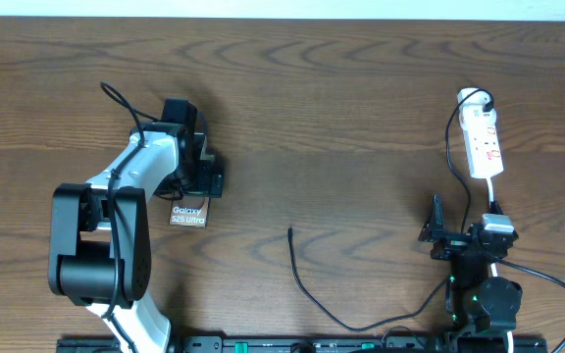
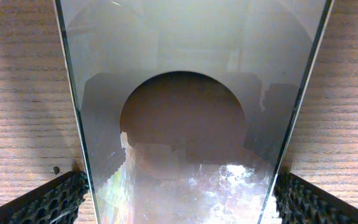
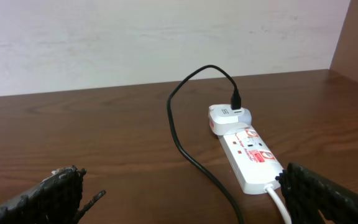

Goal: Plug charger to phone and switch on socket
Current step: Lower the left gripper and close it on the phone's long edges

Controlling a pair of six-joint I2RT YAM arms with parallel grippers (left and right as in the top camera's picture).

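Holds the left tool [image 2: 188, 200] open around the phone, ribbed fingers [image 2: 55, 200] beside both long edges, glossy screen filling the wrist view. The phone is resting on the counter [image 1: 361, 118], not raised off it. Shows the "Galaxy S25 Ultra" end poking out from under the wrist in the overhead view. Spreads the right tool [image 3: 185, 190] wide, with nothing between the fingers. Faces the socket [image 3: 250, 155] lying just beyond, white adapter [image 3: 227, 118] at its far end with the charger [image 3: 176, 130] plugged in. Loops along the counter's front edge, ending in a loose plug tip [image 1: 291, 231] between both arms, well apart from the phone.
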